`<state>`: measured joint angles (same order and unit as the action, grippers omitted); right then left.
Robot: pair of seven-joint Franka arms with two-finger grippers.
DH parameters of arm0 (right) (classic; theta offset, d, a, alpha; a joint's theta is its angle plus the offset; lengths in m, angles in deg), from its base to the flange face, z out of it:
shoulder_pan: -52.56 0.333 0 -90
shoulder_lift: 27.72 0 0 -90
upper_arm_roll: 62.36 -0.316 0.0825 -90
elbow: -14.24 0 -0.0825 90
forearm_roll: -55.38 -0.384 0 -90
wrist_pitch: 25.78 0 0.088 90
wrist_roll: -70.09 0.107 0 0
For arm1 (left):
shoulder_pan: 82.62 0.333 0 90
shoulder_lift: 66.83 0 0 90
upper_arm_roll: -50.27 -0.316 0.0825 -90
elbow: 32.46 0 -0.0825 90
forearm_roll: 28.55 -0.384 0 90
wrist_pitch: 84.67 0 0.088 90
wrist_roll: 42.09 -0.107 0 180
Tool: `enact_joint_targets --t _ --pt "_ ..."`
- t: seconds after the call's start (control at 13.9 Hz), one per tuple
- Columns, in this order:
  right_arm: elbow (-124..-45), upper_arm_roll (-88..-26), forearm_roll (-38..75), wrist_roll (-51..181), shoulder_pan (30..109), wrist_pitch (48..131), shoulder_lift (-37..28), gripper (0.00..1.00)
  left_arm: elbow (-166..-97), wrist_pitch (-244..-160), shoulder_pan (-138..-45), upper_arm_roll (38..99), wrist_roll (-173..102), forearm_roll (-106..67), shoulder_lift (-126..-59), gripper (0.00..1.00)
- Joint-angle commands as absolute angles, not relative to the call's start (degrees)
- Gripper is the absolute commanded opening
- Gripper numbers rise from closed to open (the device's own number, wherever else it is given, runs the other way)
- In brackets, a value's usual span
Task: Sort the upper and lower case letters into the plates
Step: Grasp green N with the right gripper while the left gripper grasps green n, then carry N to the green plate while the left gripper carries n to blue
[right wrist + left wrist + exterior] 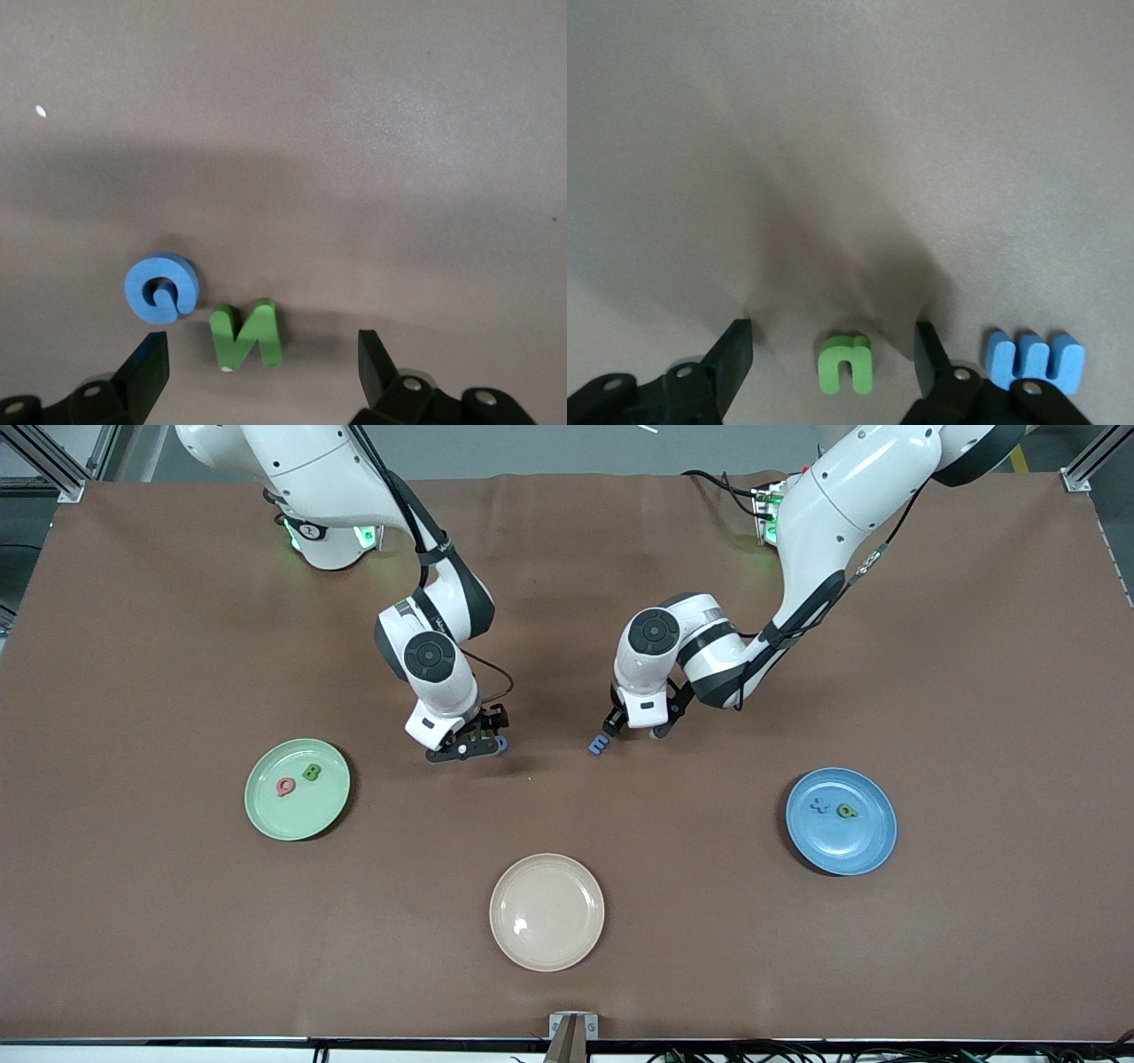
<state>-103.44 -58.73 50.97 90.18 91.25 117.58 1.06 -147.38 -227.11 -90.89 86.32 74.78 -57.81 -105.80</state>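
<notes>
My left gripper (634, 726) is open and low over the table's middle, its jaws on either side of the green u (846, 363) without touching it. The blue m (600, 745) lies just beside it and also shows in the left wrist view (1035, 361). My right gripper (463, 747) is open and low, its jaws on either side of the green N (248, 335). The blue G (161, 288) lies next to the N and shows in the front view (501, 742). The light green plate (283, 819) holds the red Q (285, 786) and green B (312, 771). The blue plate (850, 850) holds the blue x (820, 806) and the green q-like letter (848, 810).
A cream-beige round plate (547, 911) sits empty, nearer the front camera than both grippers, between the two coloured plates. A brown mat covers the whole table.
</notes>
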Motion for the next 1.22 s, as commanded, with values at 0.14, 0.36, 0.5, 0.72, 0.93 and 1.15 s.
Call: enact_joint_targets --t 0.14,0.36,0.5,0.72,0.93,1.15 --pt "-105.65 -58.67 51.69 86.62 91.05 118.18 0.23 0.94 -147.24 -225.2 -92.11 86.13 76.83 -59.14 -105.59 0.69" --pt "-105.74 -58.67 51.69 86.79 91.06 118.18 0.23 0.94 -147.16 -225.2 -92.11 86.21 76.83 -59.05 -105.59 0.24" --pt "-105.65 -58.58 51.69 87.23 91.05 118.36 0.58 0.9 -147.07 -225.2 -92.11 86.21 76.83 -59.05 -105.5 0.12" --pt "-105.56 -58.58 51.69 87.23 91.05 120.63 1.63 0.8 -146.98 -225.2 -91.41 86.13 75.78 -59.14 -105.06 0.0" --pt "-105.47 -58.58 51.69 87.23 91.14 122.14 2.25 0.64 -146.81 -224.24 -88.44 85.95 72.18 -59.14 -101.21 0.0" --pt "-105.38 -58.58 51.69 87.23 90.97 122.05 2.16 0.46 -141.47 -214.96 -83.17 85.95 62.01 -59.05 -99.08 0.0"
